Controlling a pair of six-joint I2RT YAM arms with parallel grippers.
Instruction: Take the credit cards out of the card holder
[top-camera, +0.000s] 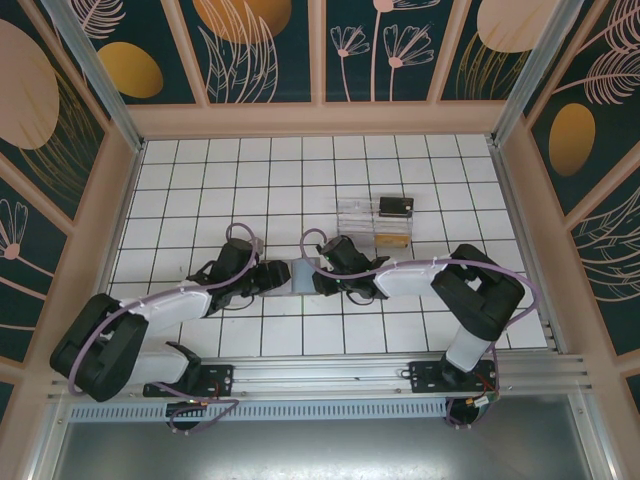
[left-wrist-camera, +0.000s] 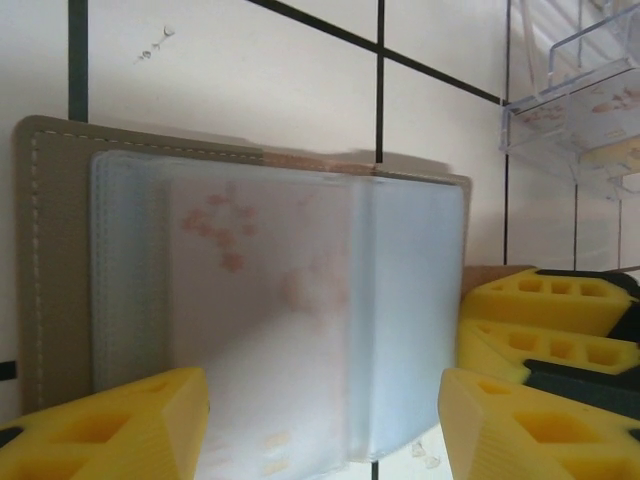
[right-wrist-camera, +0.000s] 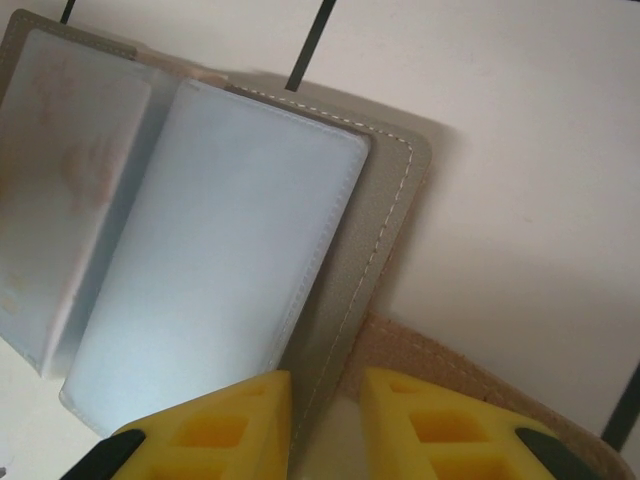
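**Top view.** The card holder (top-camera: 303, 277) lies open near the middle of the table (top-camera: 200, 180), somewhat toward its near edge. The left gripper (top-camera: 280, 277) is at its left side and the right gripper (top-camera: 322, 279) at its right side. A clear tray (top-camera: 362, 212) stands nearer the far edge, right of centre. A dark card (top-camera: 396, 207) and a tan-gold card (top-camera: 392, 240) lie in it; treat both as extracted.

**Left wrist view.** The left gripper's jaws stand wide apart, one on each side of the frosted sleeves (left-wrist-camera: 400, 300), and grip nothing. A pale card (left-wrist-camera: 225, 230) with pinkish print appears to sit inside one sleeve; this is judged to be the card left to remove. You cannot tell from here which edge of that sleeve is its mouth, so find it before you close. Pinch the card alone, not the sleeve film, and draw it out flat along the sleeve.

**Right wrist view.** The right gripper's fingers are drawn close, with the stitched cover edge between them beside the tan strap tab (right-wrist-camera: 450, 350). It does not yet clamp the holder. Clamp it firm and low against the table while you pull. The film looks slick and limp, and pinching it with the card would likely drag the whole holder.
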